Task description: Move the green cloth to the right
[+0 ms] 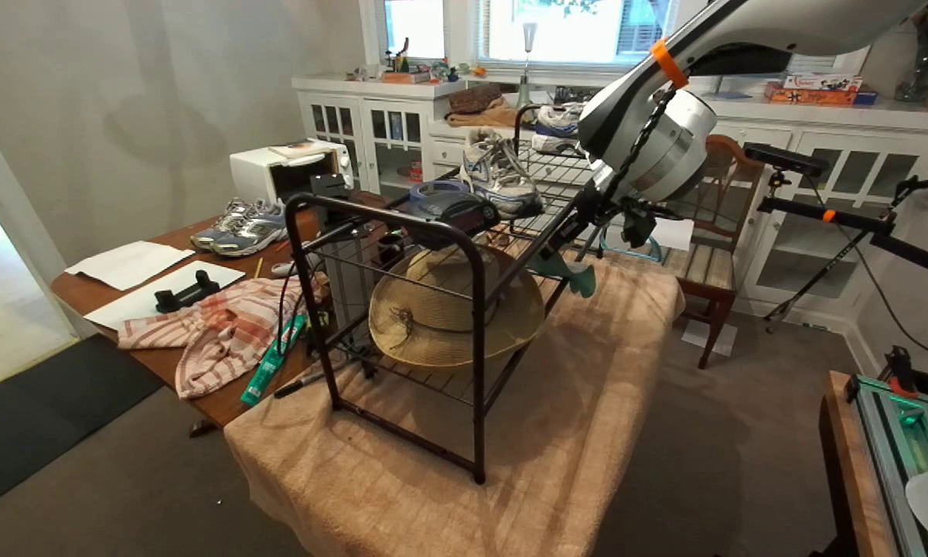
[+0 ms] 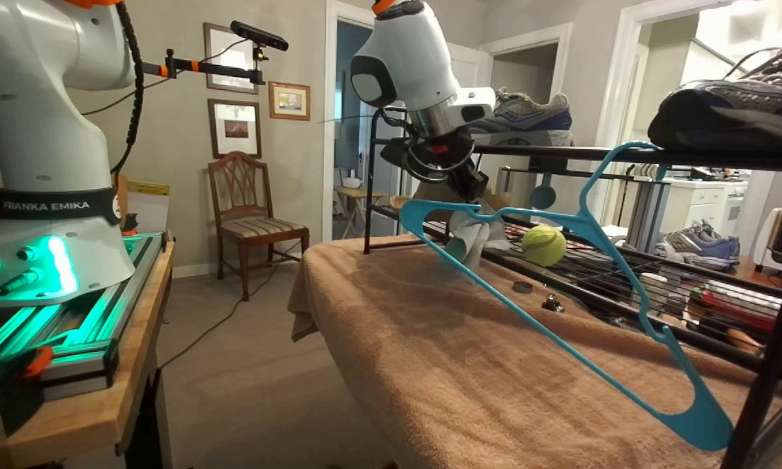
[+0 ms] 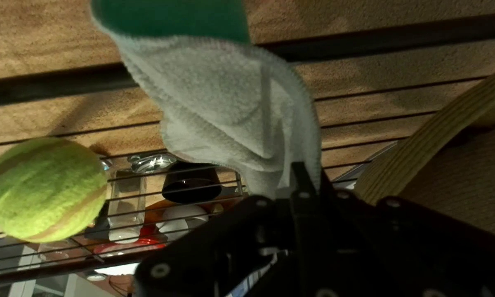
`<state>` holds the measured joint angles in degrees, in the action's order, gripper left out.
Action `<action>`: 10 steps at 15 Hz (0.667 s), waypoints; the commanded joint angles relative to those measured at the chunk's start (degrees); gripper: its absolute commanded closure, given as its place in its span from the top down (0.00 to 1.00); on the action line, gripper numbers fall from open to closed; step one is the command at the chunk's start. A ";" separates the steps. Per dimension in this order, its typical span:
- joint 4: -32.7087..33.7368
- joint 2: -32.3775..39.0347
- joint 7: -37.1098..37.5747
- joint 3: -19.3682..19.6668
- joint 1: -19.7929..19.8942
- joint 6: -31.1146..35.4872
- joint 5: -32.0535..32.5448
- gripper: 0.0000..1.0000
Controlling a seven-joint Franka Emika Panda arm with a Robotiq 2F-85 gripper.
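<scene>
My gripper [image 3: 307,181] comes in from the bottom of the wrist view with its black fingers pinched together on the green cloth [image 3: 222,95]. From the fingertips the cloth spreads in soft folds, pale grey-green on the near face and deeper green at the far end [image 3: 173,16]. In an exterior view the cloth [image 1: 576,278] droops green below the gripper [image 1: 547,249], beside the rack's long bar. Behind the blue hanger, the pale side of the cloth [image 2: 472,238] dangles from the gripper [image 2: 474,192]. The pinched part is hidden between the fingers.
A tennis ball [image 2: 544,245] sits by the cloth on the rack's wire shelf. The straw hat [image 1: 456,305] lies close on the gripper's opposite side. The rack's dark bars [image 3: 396,39] surround the cloth. A blue hanger [image 2: 521,319] hangs off the rack; shoes [image 1: 503,174] stand on top.
</scene>
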<state>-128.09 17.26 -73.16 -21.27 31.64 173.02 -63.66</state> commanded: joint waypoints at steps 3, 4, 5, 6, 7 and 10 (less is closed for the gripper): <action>-7.39 -3.19 7.59 0.97 -1.45 -1.22 0.00 0.01; -8.36 -3.72 7.65 0.33 -1.23 -0.88 -1.21 0.01; -9.33 -4.58 7.99 -0.20 -0.97 -1.30 -2.25 0.01; -10.23 -5.60 8.25 -0.90 -0.76 -0.99 -3.65 0.01; -11.03 -6.73 8.25 -1.61 -0.62 -0.49 -5.30 0.01; -14.02 -11.21 8.45 -3.23 -0.97 0.90 -11.00 0.01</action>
<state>-137.68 12.08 -65.53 -22.68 30.75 172.99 -69.11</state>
